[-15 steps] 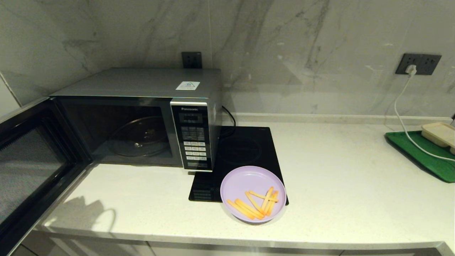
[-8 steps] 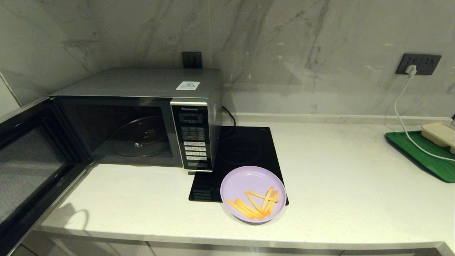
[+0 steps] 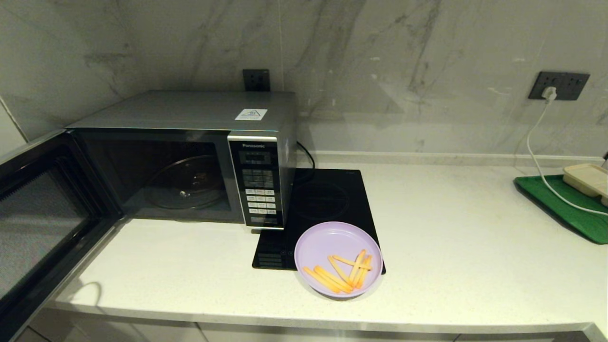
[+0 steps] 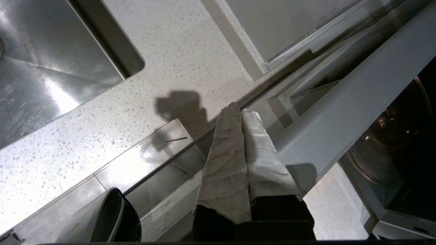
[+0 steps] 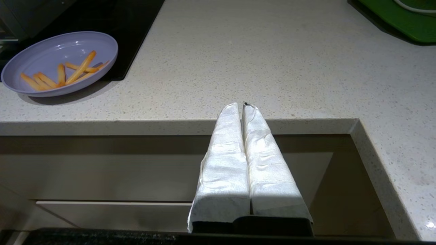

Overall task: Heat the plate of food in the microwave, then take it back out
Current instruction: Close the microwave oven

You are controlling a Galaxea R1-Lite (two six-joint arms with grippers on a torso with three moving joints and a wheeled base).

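The lilac plate of food with its orange fry sticks sits on the counter, overlapping the front right corner of the black hob; it also shows in the right wrist view as the plate. The silver microwave stands at the left with its door swung wide open and the glass turntable bare. My left gripper is shut with nothing in it, hanging by the open door above the counter edge. My right gripper is shut and empty, low before the counter's front edge.
A green tray with a beige box lies at the far right, a white cable running to it from a wall socket. A steel sink shows in the left wrist view. Bare counter spreads right of the plate.
The arm's shadow on the counter's front left edge has shrunk and slid left and down. The plate and microwave have not moved.
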